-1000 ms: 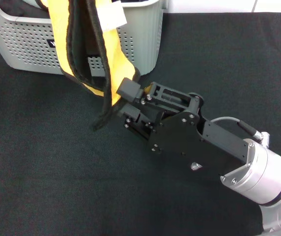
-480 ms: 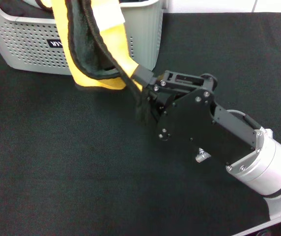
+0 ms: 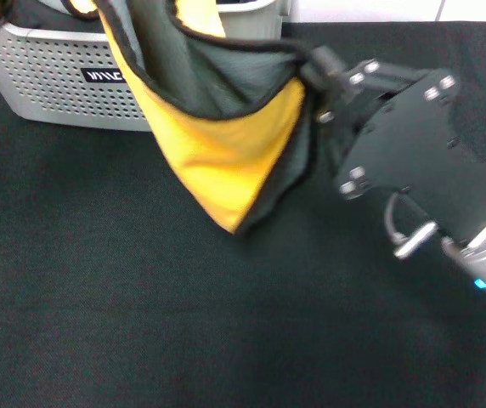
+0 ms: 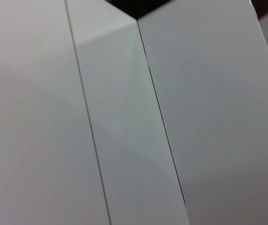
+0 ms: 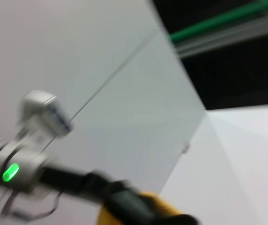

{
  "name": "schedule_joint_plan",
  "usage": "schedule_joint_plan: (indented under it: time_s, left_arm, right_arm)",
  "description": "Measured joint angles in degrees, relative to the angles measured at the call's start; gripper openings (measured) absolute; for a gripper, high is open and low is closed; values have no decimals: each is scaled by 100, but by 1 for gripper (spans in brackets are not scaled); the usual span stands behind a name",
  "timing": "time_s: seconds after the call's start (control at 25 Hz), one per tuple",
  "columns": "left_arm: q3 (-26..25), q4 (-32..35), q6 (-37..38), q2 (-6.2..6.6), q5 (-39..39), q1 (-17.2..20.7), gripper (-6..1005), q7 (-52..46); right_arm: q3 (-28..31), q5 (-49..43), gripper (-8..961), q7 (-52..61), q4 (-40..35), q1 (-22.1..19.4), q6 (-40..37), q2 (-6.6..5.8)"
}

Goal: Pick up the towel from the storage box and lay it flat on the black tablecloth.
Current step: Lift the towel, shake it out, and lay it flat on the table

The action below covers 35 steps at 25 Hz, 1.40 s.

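Black tablecloth (image 3: 141,323) fills the frame, storage box (image 3: 48,81) at upper left. Since a second ago the right gripper (image 3: 315,72), clamped on the towel (image 3: 217,144) corner, has swung toward upper right, spreading the cloth open for laying. Left gripper partly seen.

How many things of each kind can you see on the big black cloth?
Towels: 1, held up by the right gripper
Storage boxes: 1
Black tablecloths: 1
Grippers: 2
Total: 5
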Motion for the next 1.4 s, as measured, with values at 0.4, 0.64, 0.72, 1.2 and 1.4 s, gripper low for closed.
schedule_joint_plan:
  time_s: [0.4, 0.64, 0.72, 1.2, 1.4]
  left_arm:
    - [-412, -860, 1291, 499, 559, -315, 41, 50]
    - [-377, -1921, 1918, 867, 623, -711, 42, 28]
    - [-365, -2013, 1980, 879, 717, -779, 42, 34]
    - [625, -1987, 2316, 1328, 900, -837, 41, -418]
    - [1398, -2027, 2327, 1682, 1112, -888, 42, -875]
  right_arm:
    - [868, -591, 4, 5706, 2097, 646, -1409, -430]
    - [902, -985, 3, 6283, 2685, 875, -1848, -493]
    - [907, -988, 3, 6319, 2784, 879, -2042, -500]
    - [913, -1431, 3, 7215, 3098, 901, -2969, -678]
    - [889, -1684, 4, 7870, 3264, 901, -3451, -703]
